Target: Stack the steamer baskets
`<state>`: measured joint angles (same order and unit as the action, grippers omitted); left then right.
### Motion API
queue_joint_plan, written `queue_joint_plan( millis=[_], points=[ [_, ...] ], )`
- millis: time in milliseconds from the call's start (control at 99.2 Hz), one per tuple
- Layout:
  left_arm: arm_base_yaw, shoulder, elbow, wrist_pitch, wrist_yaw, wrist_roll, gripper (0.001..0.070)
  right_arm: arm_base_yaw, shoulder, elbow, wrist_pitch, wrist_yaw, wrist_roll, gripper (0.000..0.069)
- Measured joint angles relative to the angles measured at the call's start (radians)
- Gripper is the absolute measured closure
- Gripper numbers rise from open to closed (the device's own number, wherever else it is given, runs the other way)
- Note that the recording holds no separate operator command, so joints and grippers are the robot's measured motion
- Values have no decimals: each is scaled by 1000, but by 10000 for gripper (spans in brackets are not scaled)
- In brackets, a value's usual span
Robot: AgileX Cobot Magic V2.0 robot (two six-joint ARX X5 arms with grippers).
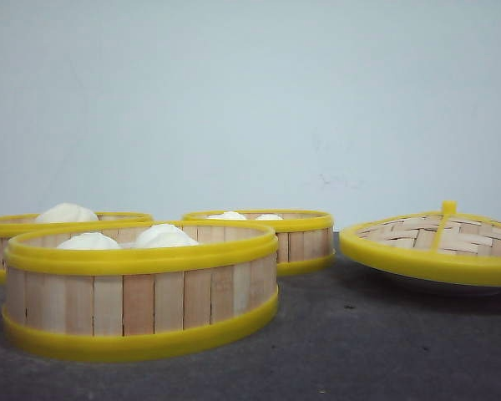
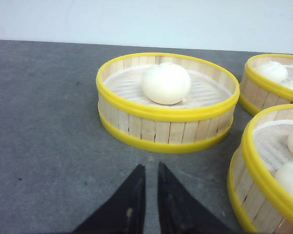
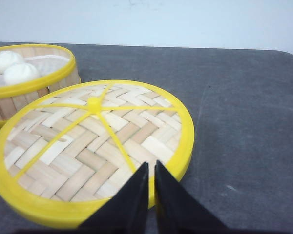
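1. Front view: three round slat-walled steamer baskets w/ yellow rims sit unstacked on the dark grey table [image 1: 359, 351]. Near basket [image 1: 142, 288] is front-left, one-bun basket [image 1: 33, 227] behind at far left, third basket [image 1: 271, 238] rear-centre. The domed woven lid [image 1: 438, 242] lies right. No arm visible.
2. Left wrist view: left gripper [image 2: 147, 187] has jaws nearly closed, holding nothing, above bare table. One-bun basket [image 2: 168, 102] lies straight ahead of the tips, apart; the other two sit off to one side. Judgement: left arm is nearer the baskets.
3. Right wrist view: right gripper [image 3: 150, 187] has jaws nearly closed, empty, over the lid [image 3: 93, 148] edge; one basket [image 3: 27, 78] beyond.
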<state>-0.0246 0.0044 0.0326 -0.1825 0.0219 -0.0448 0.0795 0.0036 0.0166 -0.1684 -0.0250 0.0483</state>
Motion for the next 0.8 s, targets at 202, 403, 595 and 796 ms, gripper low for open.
queue_joint_plan(
  millis=[202,403,595,796],
  points=[
    [0,0,0,0,0,0,692,0,0,0,0,0,0,675],
    [0,0,0,0,0,0,692,0,0,0,0,0,0,675],
    [0,0,0,0,-2,0,692,0,0,0,0,0,0,675],
    [0,0,0,82,-21,0,692,0,0,0,0,-2,39,675]
  ],
)
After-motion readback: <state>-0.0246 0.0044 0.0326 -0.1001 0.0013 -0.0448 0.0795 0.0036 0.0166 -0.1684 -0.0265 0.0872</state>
